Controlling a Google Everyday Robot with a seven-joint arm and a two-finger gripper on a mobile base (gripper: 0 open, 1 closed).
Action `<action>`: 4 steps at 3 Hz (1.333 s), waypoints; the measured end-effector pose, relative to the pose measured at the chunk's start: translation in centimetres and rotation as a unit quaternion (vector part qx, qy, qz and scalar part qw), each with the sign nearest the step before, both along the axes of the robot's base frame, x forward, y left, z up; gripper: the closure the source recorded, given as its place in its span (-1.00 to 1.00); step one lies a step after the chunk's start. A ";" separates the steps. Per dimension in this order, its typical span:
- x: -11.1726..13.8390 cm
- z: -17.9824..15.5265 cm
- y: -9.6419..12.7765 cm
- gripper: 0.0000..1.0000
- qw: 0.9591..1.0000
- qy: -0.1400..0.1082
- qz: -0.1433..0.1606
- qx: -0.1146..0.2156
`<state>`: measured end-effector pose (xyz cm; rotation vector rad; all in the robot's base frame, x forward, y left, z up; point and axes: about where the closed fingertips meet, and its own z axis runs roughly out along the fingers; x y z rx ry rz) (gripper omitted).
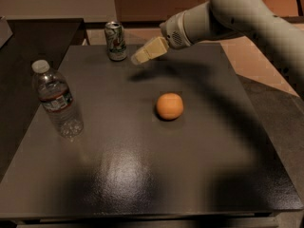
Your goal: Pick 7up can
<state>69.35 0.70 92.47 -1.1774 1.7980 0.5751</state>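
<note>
The 7up can (115,41) stands upright at the far edge of the dark table (142,175), left of centre. It is silvery with green and a small red mark. My gripper (137,58) hangs above the table just right of the can, a short gap away, with its cream fingers pointing left toward it. It holds nothing. The white arm reaches in from the upper right.
An orange (169,106) sits near the table's middle, below the arm. A clear plastic water bottle (57,100) with a white cap stands at the left. A darker counter (28,37) lies at the far left.
</note>
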 end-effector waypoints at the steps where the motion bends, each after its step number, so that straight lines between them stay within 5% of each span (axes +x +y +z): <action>1: 1.9 -0.7 0.4 -1.00 0.999 -0.029 -0.015 0.002; 2: 3.7 -1.1 0.9 -1.00 0.998 -0.053 -0.025 0.008; 4: 7.1 -2.0 2.9 -1.00 0.997 -0.061 -0.028 0.044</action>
